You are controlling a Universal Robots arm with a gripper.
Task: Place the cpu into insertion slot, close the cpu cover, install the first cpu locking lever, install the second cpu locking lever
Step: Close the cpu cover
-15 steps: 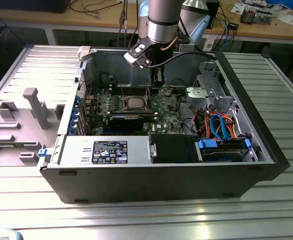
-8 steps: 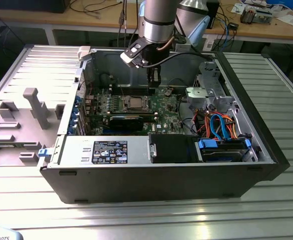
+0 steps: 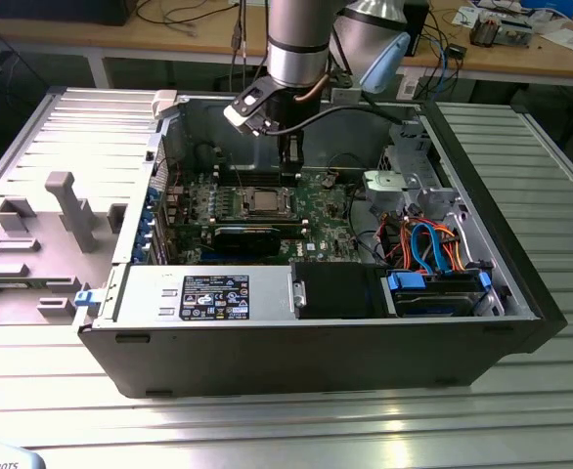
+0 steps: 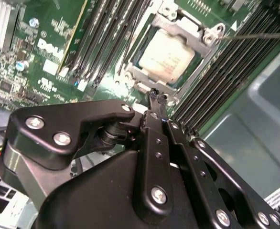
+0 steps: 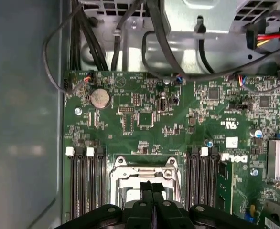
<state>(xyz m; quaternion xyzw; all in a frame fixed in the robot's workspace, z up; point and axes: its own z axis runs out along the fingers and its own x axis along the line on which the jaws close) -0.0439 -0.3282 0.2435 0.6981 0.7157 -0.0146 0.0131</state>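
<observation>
The cpu, a square chip with a dull silver top, lies in the insertion slot on the green board. The cpu cover, a silver frame, lies flat around the chip. A thin wire locking lever runs outward from one corner of the socket. My gripper is shut, its black fingertips pressed together just off the socket's edge, with nothing visible between them. In the exterior view the gripper hangs inside the open case, just behind the cpu.
Long black memory slots flank the socket on both sides. A black card lies in front of it. The silver power supply, blue cables and the case walls close in the board.
</observation>
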